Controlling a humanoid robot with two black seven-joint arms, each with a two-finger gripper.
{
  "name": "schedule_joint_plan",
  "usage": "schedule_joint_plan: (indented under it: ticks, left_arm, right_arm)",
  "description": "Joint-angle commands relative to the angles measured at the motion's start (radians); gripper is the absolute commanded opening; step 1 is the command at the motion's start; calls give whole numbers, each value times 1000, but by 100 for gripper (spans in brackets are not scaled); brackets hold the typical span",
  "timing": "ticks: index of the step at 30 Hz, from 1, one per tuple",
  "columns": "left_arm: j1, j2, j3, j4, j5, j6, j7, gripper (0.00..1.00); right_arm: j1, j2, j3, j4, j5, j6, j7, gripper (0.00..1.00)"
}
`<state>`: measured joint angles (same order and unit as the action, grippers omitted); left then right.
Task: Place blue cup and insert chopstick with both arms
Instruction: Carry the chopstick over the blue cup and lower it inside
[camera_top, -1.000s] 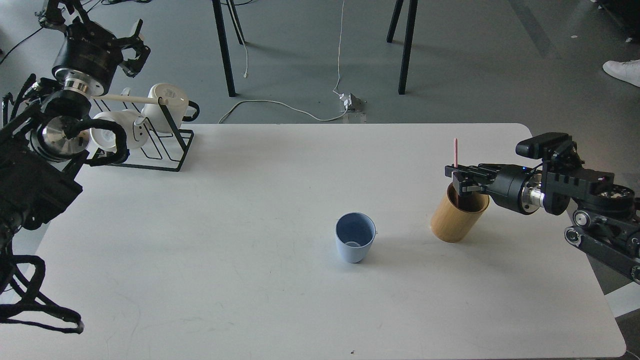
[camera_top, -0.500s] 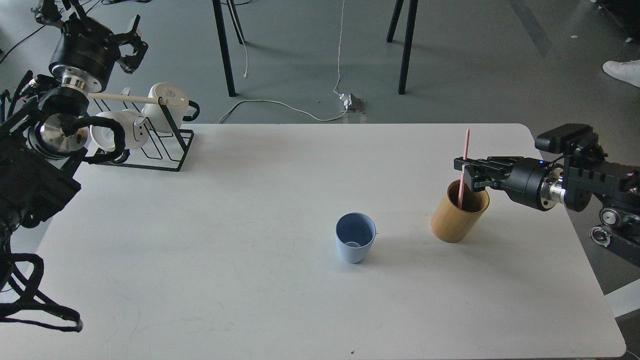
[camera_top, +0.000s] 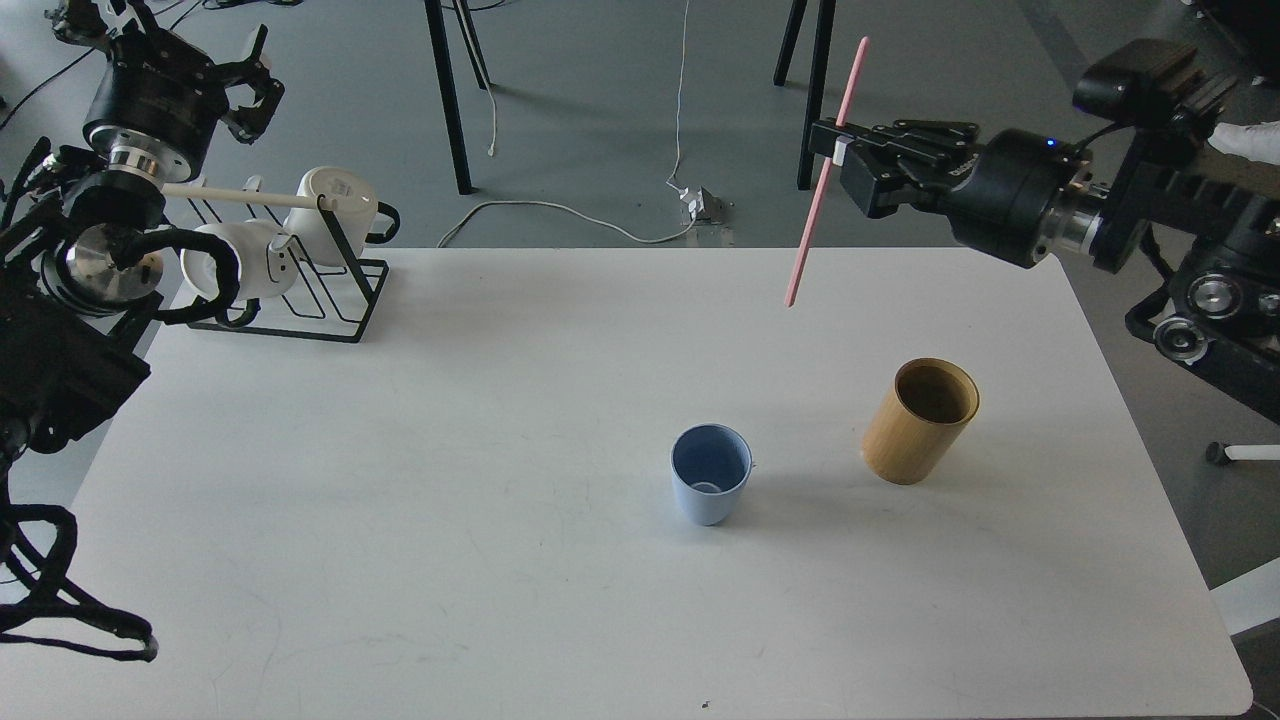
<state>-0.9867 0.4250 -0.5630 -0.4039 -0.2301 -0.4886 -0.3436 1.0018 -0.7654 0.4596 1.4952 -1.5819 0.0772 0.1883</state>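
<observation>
1. Two vessels are seen standing upright on the white counter (camera_top: 400, 560), nearest of all the things: the blue cup (camera_top: 710, 487) near the middle, and a tan bamboo cylinder (camera_top: 919, 421) just to its right and slightly farther, the two set apart. The insides of both are seen bare.
2. Farther off, at the counter's far left corner, a black wire rack (camera_top: 330, 285) is placed, with white mugs (camera_top: 335, 205) hung on it and a cream wooden rod (camera_top: 240, 196) laid across its top.
3. Above the counter's far right part, the chopstick (camera_top: 826, 172) is held in the air by the right end effector (camera_top: 842, 150), whose fingers are closed on the stick's upper part. The stick is tilted, its lower tip leaning left and hanging clear of the counter, well apart from the blue cup and from the bamboo cylinder.
4. At the far left, beyond the rack, the left end effector (camera_top: 245, 85) is raised off the counter; its fingers are spread apart and nothing is held between them.
</observation>
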Motion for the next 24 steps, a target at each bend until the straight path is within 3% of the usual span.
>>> schedule_joint_plan:
  ticks: [1,7,24]
  left_arm:
    - [0,3,0,0,0,0,0,99]
    - [5,14,0,0,0,0,-3,99]
    - [8,0,-3,0,0,0,-5,99]
  right_arm:
    - [-15,113,-27,-12,2,0,-30,0]
    - [-61,204,-91,-79,-13,1,-36,0]
    - [-195,256,-133,-101,-35,-4,-36,1]
